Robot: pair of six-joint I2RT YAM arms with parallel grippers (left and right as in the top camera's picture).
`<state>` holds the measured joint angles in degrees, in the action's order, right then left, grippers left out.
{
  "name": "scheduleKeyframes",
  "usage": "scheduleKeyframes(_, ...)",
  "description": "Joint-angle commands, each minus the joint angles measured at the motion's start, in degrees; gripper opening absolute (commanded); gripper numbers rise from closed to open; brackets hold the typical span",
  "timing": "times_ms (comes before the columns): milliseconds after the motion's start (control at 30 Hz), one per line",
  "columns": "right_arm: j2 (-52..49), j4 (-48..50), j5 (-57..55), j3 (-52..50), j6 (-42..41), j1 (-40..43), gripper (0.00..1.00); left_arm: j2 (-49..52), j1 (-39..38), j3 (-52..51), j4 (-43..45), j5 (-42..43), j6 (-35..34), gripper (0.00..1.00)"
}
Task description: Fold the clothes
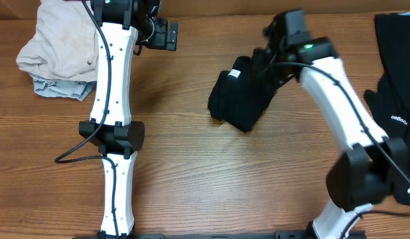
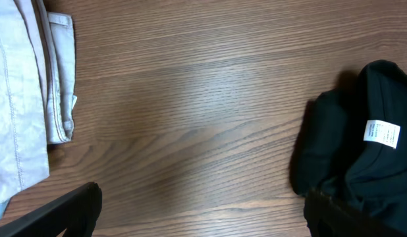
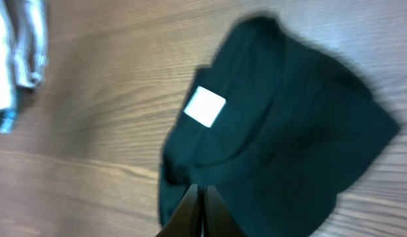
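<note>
Out in the middle of the table [image 1: 192,166], the black T-shirt [image 1: 241,99] sits bunched in a rumpled heap, its small white neck label [image 1: 235,73] facing up on the far side of the bundle. Right over it hangs the right gripper [image 3: 200,197], and the wrist camera gives us the call: its two fingers [image 3: 187,214] are pressed tight together, tips over the dark cloth. Whether a pinch of fabric is caught between them, I can't tell; the picture is blurred and it's dark on dark. Over on the left, the left gripper [image 1: 162,33] is parked at the far side of the table, well apart from the shirt. Its fingers [image 2: 65,210] are spread wide with only wood grain between them. From that wrist view the shirt lies off to the right, label showing, and a pile of pale clothes [image 1: 56,53] lies off to the left. That pale pile, cream on top with a light grey-blue piece under it, rests in the far left corner just beside the left arm [image 1: 112,79]. At the far right edge, more black garments [image 1: 397,66] lie spread flat, one with small white lettering, near the right arm [image 1: 338,93] but apart from the bunched shirt.
</note>
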<state>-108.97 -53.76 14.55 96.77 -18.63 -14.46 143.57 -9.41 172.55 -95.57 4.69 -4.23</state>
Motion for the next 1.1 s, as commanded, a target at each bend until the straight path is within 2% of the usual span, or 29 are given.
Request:
scheduleKeyframes(0,-4.83,4.44,-0.39,-4.33,-2.8,-3.17,0.04,-0.74,-0.2,0.42,0.24,-0.26,1.09,1.0)
scheduleKeyframes(300,-16.61,19.74,1.36,-5.44,-9.22,-9.53,0.04,-0.74,-0.2,0.42,0.09,-0.57,1.57,1.0)
scheduleKeyframes(467,-20.59,21.99,3.28,-5.44,-11.8,-9.84,0.04,-0.74,-0.22,0.42,-0.24,-0.63,1.73,1.0)
scheduleKeyframes(533,-20.41,22.01,5.53,-4.94,-10.67,-9.2,0.11,-0.74,-0.2,0.42,-0.22,-0.63,1.7,1.0)
scheduleKeyframes(733,-15.3,20.74,13.84,0.09,-6.62,-6.69,0.52,-0.74,-0.22,0.42,-0.2,-0.59,1.99,1.0)
scheduleKeyframes(933,-4.04,17.27,12.59,5.97,-10.01,-2.1,0.6,-0.74,-0.22,0.42,-0.63,0.52,2.95,1.0)
scheduleKeyframes(1067,2.64,16.57,10.12,6.01,-12.5,4.44,0.85,-0.74,-0.46,-0.59,-0.76,4.48,3.02,1.0)
